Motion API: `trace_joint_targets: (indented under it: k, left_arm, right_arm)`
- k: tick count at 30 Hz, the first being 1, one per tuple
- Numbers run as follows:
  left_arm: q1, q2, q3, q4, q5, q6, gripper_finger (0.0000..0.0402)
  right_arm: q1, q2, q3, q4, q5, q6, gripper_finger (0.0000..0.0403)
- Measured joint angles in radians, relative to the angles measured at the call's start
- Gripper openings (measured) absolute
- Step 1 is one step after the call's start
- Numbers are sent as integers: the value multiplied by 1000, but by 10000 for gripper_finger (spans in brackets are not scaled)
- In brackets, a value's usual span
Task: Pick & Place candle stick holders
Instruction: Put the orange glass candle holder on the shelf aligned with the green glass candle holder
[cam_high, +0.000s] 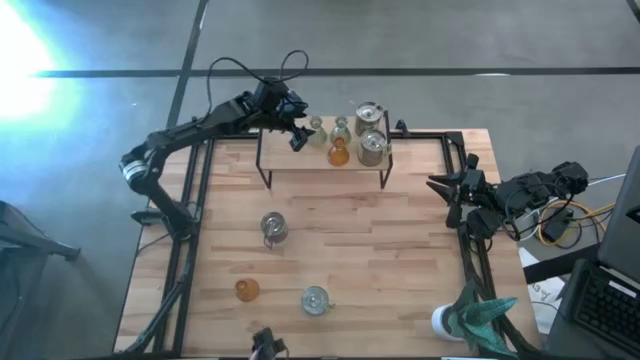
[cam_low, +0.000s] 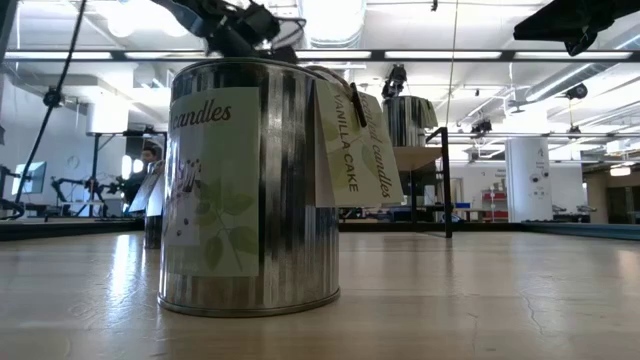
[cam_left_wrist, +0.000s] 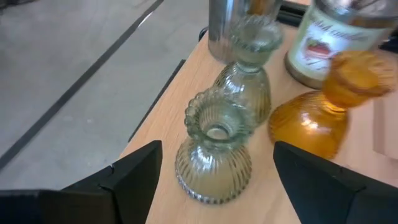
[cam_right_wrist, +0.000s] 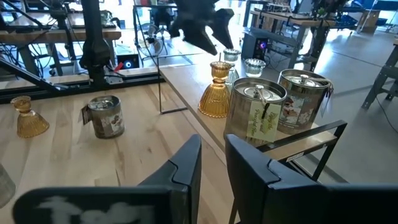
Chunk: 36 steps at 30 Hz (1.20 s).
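Observation:
A raised shelf (cam_high: 300, 165) at the table's far side carries two pale green glass holders (cam_high: 318, 128) (cam_high: 341, 127), an amber one (cam_high: 339, 153) and two silvery tins (cam_high: 368, 113) (cam_high: 373, 146). My left gripper (cam_left_wrist: 217, 186) is open at the shelf's left end. Its fingers (cam_left_wrist: 134, 174) stand just short of the nearer green holder (cam_left_wrist: 214, 149), which rests upright on its base. On the tabletop stand a tin (cam_high: 273, 226), an amber holder (cam_high: 247, 290) and a second tin (cam_high: 315, 299). My right gripper (cam_high: 445, 187) waits nearly shut at the right edge.
A white pot with a teal plant (cam_high: 470, 315) stands at the near right corner. The second green holder (cam_left_wrist: 249, 74) and the amber one (cam_left_wrist: 323, 106) crowd close behind the one just ahead of my left fingers. Bare wood lies in the table's middle (cam_high: 360, 240).

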Motion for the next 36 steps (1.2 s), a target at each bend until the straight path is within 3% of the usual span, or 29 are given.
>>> trace_joint_targets:
  k: [6,12,15,22,28,36]
  left_arm:
    - [-16,-125,0,-160,57,-25,310]
    - [-104,-257,0,-339,321,-67,310]
    - [-181,-314,0,-412,396,-60,310]
    - [-398,-404,-14,-433,349,-57,310]
    - [-612,-432,-106,-479,261,-55,310]
    - [-775,-438,-221,-625,243,-241,309]
  right_arm:
    - [0,0,0,0,0,0,81]
    - [0,0,0,0,0,0,90]
    - [0,0,0,0,0,0,93]
    - [0,0,0,0,0,0,86]
    - [0,0,0,0,0,-1,73]
    - [0,0,0,0,0,-1,63]
